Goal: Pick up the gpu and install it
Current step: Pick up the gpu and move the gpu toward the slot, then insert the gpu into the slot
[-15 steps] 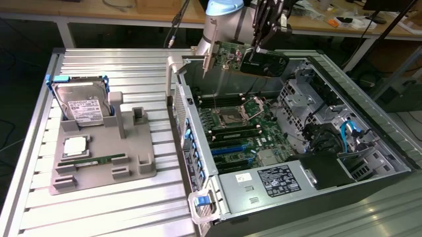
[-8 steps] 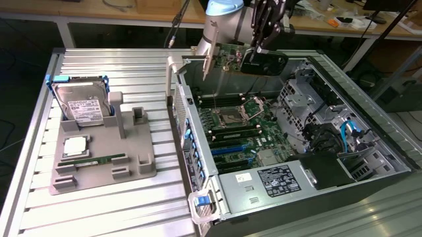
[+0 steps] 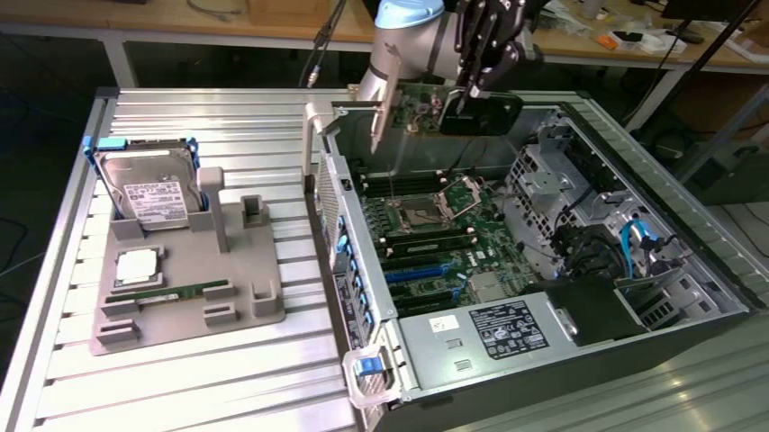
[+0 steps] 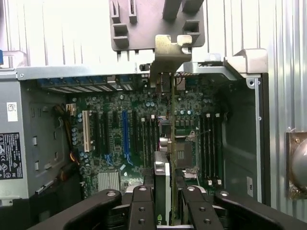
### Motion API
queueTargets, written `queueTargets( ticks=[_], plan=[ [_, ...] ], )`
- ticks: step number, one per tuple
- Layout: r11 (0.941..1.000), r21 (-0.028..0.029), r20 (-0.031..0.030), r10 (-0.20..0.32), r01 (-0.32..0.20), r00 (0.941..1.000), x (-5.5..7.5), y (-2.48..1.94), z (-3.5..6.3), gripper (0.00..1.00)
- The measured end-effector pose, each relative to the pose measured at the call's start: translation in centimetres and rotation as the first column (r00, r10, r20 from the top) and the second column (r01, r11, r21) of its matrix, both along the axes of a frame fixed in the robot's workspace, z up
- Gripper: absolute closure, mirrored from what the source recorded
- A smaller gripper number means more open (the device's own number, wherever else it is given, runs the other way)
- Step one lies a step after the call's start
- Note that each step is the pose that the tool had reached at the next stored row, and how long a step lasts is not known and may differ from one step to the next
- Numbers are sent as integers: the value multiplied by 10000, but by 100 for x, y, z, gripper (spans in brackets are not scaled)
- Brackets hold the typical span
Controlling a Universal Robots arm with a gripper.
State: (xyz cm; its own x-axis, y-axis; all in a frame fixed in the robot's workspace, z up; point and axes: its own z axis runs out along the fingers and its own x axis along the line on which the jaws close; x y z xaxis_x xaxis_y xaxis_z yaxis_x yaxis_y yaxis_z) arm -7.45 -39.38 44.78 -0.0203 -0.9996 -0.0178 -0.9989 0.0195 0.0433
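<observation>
My gripper (image 3: 471,85) hangs over the far end of the open computer case (image 3: 709,270), shut on the gpu (image 3: 415,106). The gpu is a dark-green card with a silver end bracket (image 3: 378,126) pointing toward the exterior view's left, held above the motherboard (image 3: 438,234) and apart from it. In the wrist view the gpu (image 4: 172,120) appears edge-on between my two black fingers (image 4: 143,206), its bracket (image 4: 170,50) at the far end over the case's rear wall. To its left there lie the expansion slots, one blue (image 4: 125,134) and one white (image 4: 87,130).
A grey fixture plate (image 3: 247,297) on the slatted table at the exterior view's left holds a hard drive (image 3: 150,191), a CPU (image 3: 137,266) and a RAM stick (image 3: 168,292). The power supply (image 3: 499,328) fills the case's near end. Drive cages and blue cables (image 3: 637,238) line its right side.
</observation>
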Motion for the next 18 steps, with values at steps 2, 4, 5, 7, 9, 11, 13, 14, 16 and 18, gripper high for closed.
queueTargets(
  ticks=[2, 4, 5, 7, 9, 11, 13, 14, 16, 18],
  plan=[
    [9997, -3, 0, 260, -260, 9997, 0, 0, 0, 73],
    [9985, -4, -2, 547, -547, 9985, 0, 0, 0, 73],
    [9979, -3, -3, 650, -650, 9979, 0, 0, 0, 73],
    [9978, -4, -5, 667, -667, 9978, 0, 0, 0, 73],
    [9978, -3, -5, 668, -668, 9978, 0, 0, 0, 73],
    [9978, -3, -5, 667, -667, 9978, 0, 0, 0, 73],
    [9978, -3, -5, 667, -667, 9978, 0, 0, 0, 73],
    [9978, -3, -5, 668, -668, 9978, 0, 0, 0, 73],
    [9978, -4, -5, 668, -668, 9978, 0, 0, 0, 73],
    [9978, -3, -4, 667, -667, 9978, 0, 0, -2, 73]
  ],
)
